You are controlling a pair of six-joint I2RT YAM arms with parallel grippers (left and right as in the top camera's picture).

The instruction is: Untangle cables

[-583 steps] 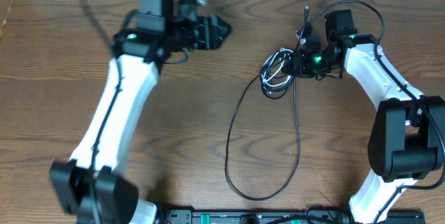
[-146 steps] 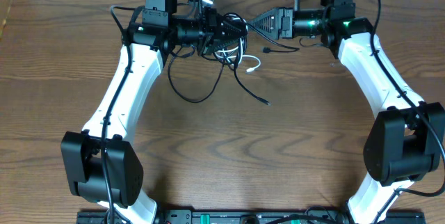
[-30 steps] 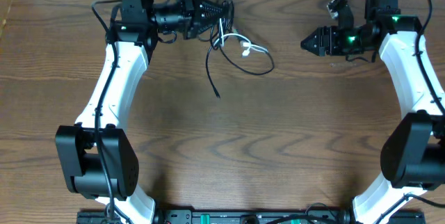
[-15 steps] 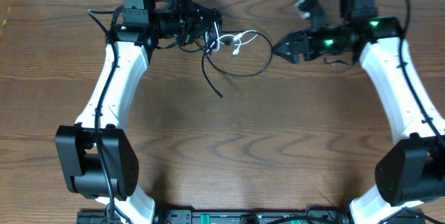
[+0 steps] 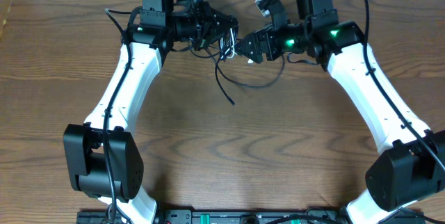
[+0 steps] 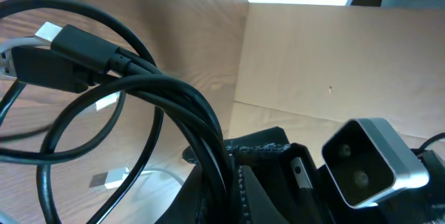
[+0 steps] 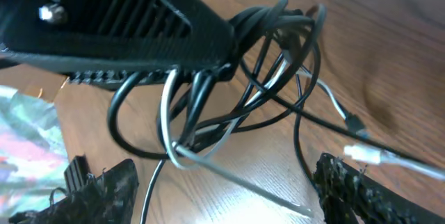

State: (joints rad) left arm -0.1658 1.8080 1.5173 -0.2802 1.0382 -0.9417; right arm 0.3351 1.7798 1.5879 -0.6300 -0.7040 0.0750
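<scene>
I am holding the left gripper (image 5: 220, 30) at the far edge of the brown wooden table (image 5: 278, 154), its fingers pressed tight on a clump where the thin black cord (image 5: 224, 88) and the shorter silvery-white cord (image 7: 167, 106) are winding through each other. I am pointing the right gripper (image 5: 245, 47) at that clump, fingers spread wide around nothing. I am judging the job barely begun: neither cord is lying free, and all the separating is left to do

Wooden table (image 5: 243, 161) under black cable (image 5: 226, 93) tail
</scene>
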